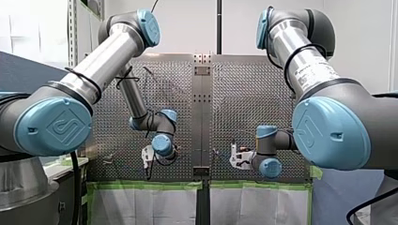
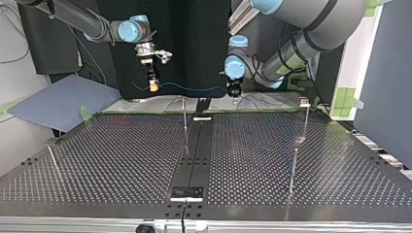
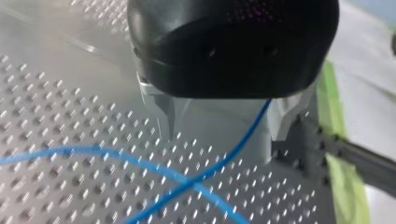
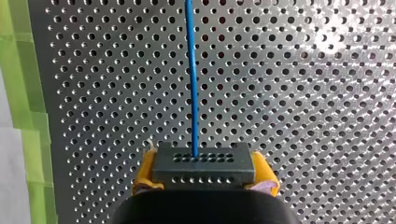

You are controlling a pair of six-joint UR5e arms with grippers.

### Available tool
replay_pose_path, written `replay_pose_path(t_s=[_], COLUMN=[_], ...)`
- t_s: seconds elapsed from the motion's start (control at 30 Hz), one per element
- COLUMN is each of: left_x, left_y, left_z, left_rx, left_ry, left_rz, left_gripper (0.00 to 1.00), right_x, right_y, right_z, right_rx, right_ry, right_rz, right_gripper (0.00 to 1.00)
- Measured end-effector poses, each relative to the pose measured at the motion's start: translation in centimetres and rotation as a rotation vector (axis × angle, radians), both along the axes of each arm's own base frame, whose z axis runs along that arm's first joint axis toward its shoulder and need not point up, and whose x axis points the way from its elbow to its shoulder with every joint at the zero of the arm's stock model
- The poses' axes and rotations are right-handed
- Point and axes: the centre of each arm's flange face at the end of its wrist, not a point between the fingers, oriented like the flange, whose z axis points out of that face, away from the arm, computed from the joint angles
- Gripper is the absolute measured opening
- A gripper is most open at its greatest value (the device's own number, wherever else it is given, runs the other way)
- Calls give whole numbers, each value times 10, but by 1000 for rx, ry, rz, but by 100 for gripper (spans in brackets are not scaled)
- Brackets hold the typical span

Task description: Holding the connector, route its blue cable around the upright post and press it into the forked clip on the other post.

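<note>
**Step in hand.** Judged as the start of routing: no bend around the upright post (image 2: 185, 126) yet, and nothing pressed into the forked clip (image 2: 304, 101). Clip taken to be the small head on the far post (image 2: 306, 121), beyond my left gripper; too small to confirm the fork.

**Next move.** Judged to call for:
- Carrying the connector down and past the upright post, which stands below and between the two grippers.
- Laying the cable against the post and drawing it around.
- Keeping the pull gentle, to avoid dragging the connector out of the pads.
- Bringing the span over the clip and pressing down.

**My right gripper (image 2: 153, 85).**
- Pressed together on the connector (image 4: 204, 163), with one of the yellow pads (image 4: 145, 171) against each side face.
- Sends the blue cable (image 4: 191, 84) straight ahead out of the connector's exposed face.
- Hangs above the perforated table (image 2: 121, 160), clear of it.

**My left gripper (image 3: 223, 137).**
- Metal fingers (image 3: 166, 114) spread wide, clamping nothing.
- Lets the cable pass down through the gap, nearer one finger; contact with that finger not determinable.
- Ahead of the fingers, two strands of the cable crossing loosely over the table.
</note>
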Motion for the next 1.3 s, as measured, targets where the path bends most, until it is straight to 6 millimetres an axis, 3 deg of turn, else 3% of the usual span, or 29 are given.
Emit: replay_pose_path(t_s=[0.73,1.3], left_x=[-25,-22], left_y=[-46,-65], left_z=[-2,10], left_rx=[76,74], left_ry=[22,1], left_rz=[-292,-257], left_gripper=[98,98], right_x=[3,11], right_y=[-7,-9], right_z=[3,5], right_rx=[-6,-11], right_ry=[-3,0], right_rz=[1,55], right_gripper=[0,0])
